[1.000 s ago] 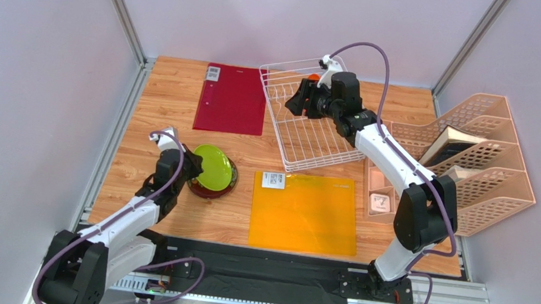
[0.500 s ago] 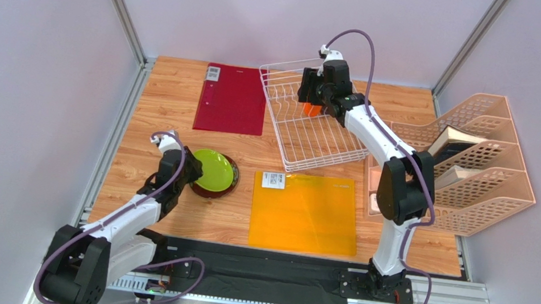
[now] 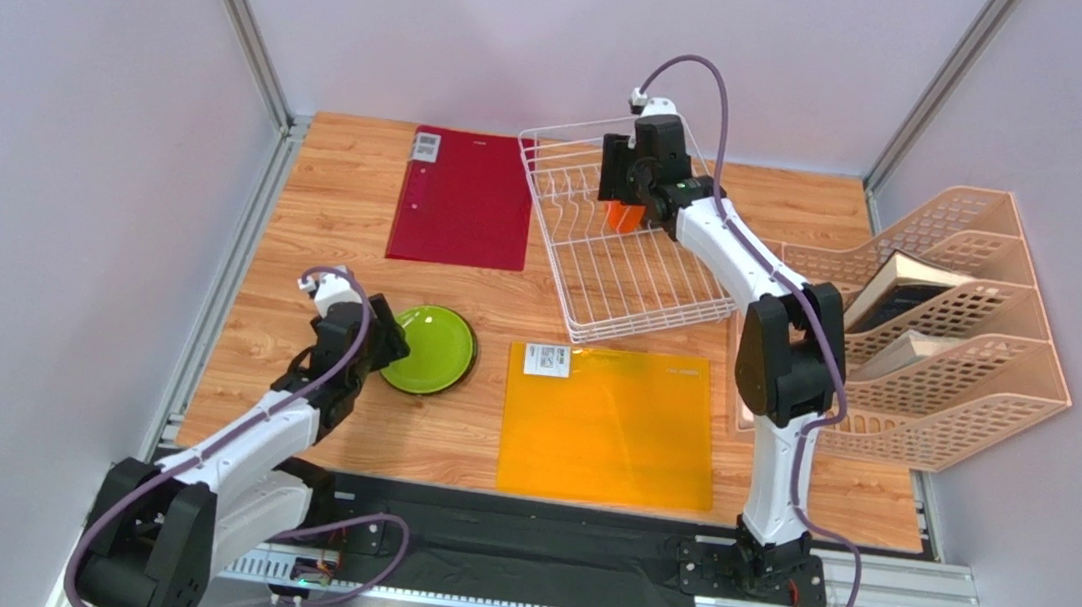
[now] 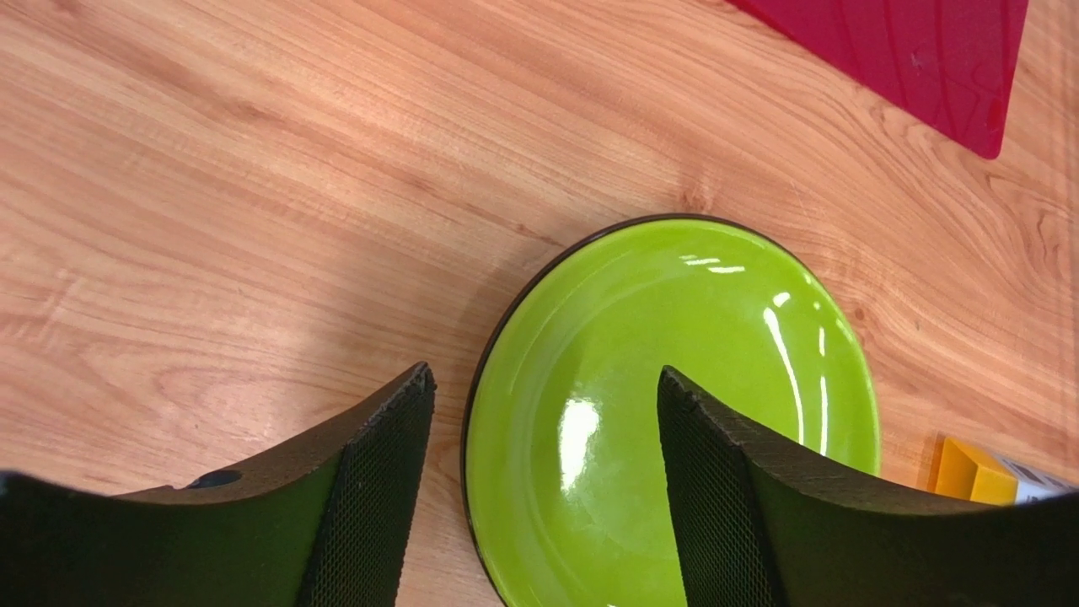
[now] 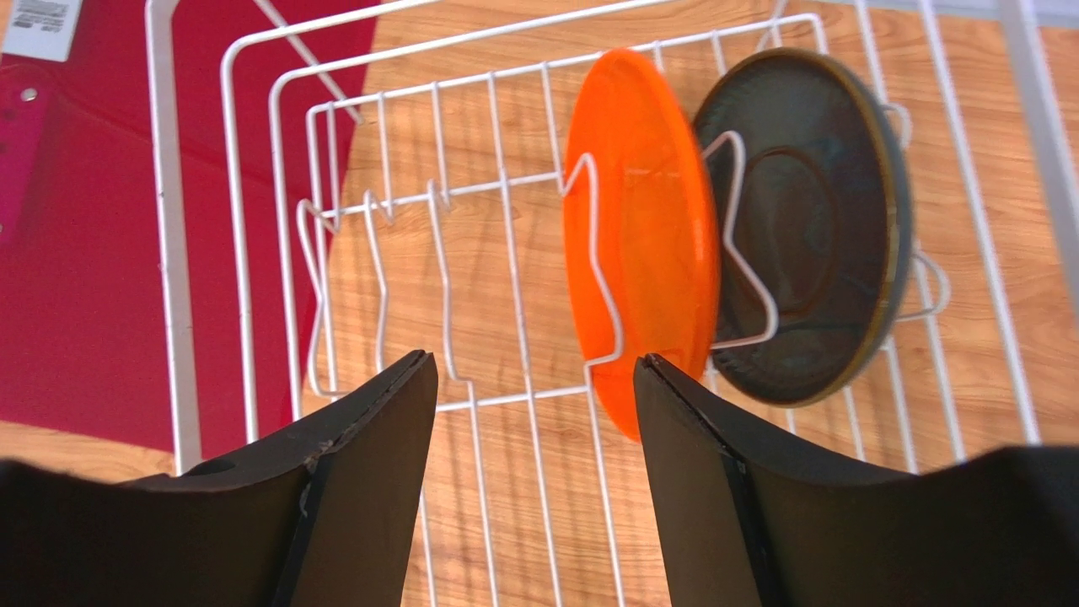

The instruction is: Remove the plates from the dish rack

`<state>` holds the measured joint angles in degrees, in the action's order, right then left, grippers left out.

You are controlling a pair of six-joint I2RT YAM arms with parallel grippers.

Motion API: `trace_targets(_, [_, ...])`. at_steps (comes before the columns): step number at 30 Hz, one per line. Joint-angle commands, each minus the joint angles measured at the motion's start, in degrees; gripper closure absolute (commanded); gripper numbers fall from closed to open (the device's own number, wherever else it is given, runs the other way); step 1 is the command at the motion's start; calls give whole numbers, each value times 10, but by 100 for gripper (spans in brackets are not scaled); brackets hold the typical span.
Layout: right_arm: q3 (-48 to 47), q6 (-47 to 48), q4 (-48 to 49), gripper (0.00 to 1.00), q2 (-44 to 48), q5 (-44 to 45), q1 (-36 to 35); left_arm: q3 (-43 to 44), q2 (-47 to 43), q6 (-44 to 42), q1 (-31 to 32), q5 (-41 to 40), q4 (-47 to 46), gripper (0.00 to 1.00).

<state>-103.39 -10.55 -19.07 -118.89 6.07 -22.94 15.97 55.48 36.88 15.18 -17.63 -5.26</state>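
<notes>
Two plates (image 5: 640, 253) upright side by side in dish rack (image 3: 547, 238) at rear of table (image 3: 346, 208), third plate (image 3: 429, 348) flat front-left

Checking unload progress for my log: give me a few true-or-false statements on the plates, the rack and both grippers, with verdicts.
1. The lime green round plate is outside the white wire dish rack. True.
2. The orange round plate is out of the rack too. False: it stands upright between the rack's tines.
3. The dark teal-grey round plate stands right next to the orange one. True.
4. The right gripper is shut on a plate. False: its jaws are open, holding nothing.
5. The left gripper is open. True.
</notes>
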Motion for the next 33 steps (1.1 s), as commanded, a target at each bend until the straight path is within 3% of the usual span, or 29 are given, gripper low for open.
trace_targets(1, [-37, 34, 4, 36, -1, 69, 4, 18, -22, -18, -2, -24, 10, 28])
trace_targets(8, [-48, 54, 3, 36, -22, 123, 9, 22, -42, -23, -2, -12, 4, 28])
trace_targets(15, [-70, 54, -5, 40, -57, 98, 29, 21, -73, -30, -2, 34, -19, 28])
trace_targets(18, [-74, 59, -4, 46, -71, 76, 32, 20, -83, -33, -2, 49, -27, 28])
trace_targets(24, [-72, 69, 12, 69, -79, 17, 33, 15, -85, -34, -2, 54, -44, 28])
trace_targets(25, [-70, 69, 14, 79, -78, 11, 33, 13, -84, -33, -2, 54, -47, 28])
trace_targets(27, [-65, 70, 20, 88, -77, 4, 33, 10, -80, -32, -2, 54, -54, 28])
trace_targets(28, [-63, 69, 23, 100, -73, 2, 32, 8, -78, -32, -2, 54, -56, 28])
trace_targets(33, [-23, 60, 51, 100, -45, 51, 18, 11, -57, -27, -2, 58, -63, 28])
